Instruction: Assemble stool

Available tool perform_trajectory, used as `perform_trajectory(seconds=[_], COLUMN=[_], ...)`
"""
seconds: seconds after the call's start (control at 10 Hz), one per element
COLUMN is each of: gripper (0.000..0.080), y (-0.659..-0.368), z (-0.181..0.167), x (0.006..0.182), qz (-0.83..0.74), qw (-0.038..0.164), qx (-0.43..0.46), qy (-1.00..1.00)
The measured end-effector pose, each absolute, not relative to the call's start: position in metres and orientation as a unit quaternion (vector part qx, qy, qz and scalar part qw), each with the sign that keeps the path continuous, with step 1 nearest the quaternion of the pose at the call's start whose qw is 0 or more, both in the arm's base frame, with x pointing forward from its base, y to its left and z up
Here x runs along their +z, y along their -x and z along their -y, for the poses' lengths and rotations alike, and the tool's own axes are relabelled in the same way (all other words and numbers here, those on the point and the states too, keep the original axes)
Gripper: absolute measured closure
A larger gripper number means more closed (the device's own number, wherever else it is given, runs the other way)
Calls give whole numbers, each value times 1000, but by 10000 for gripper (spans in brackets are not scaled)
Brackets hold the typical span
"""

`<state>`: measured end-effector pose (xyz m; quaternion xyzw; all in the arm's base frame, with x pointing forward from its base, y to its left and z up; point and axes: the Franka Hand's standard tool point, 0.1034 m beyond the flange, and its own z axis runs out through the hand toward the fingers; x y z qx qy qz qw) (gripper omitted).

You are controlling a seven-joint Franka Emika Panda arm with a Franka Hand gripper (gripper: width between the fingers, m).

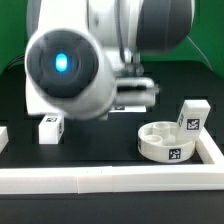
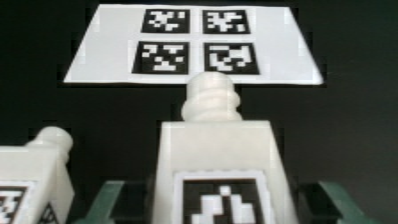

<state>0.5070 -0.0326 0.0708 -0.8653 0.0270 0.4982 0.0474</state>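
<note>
The tool (image 2: pixel 221 203) sat with the near leg block (image 2: pixel 222 165) between its dark fingers (image 2: pixel 118 203), one finger at each side of the block's lower end. They pressed on it. The block's ribbed peg (image 2: pixel 210 100) pointed toward the marker board (image 2: pixel 196 45), which lay flat on the black counter (image 2: pixel 338 130). A neighbouring leg block (image 2: pixel 36 175) showed just beside the near one.

In the exterior view the arm (image 1: pixel 70 70) filled much of the frame's upper half. The round seat (image 1: pixel 165 142) rested on the counter at the exterior view's right, inside the corner of the white border rail (image 1: pixel 100 180). A slightly leaning leg block (image 1: pixel 191 115) stood in the seat, at its right side. A lone leg block (image 1: pixel 50 127) stood well apart at the exterior view's left.
</note>
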Motion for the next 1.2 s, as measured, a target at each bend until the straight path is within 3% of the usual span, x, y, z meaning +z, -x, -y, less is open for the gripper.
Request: perform_trajectory(seconds=[0.1, 0.2, 0.4, 0.9, 1.2], gripper=[465, 465, 465, 465, 465], y=[-515, -530, -532, -555, -563], z=[36, 36, 36, 27, 31], x=[56, 55, 61, 116, 113], qz=[-28, -25, -29, -25, -28], qw=[41, 37, 34, 34, 23], qx=[485, 443, 366, 206, 108], qy=[873, 896, 930, 978, 994])
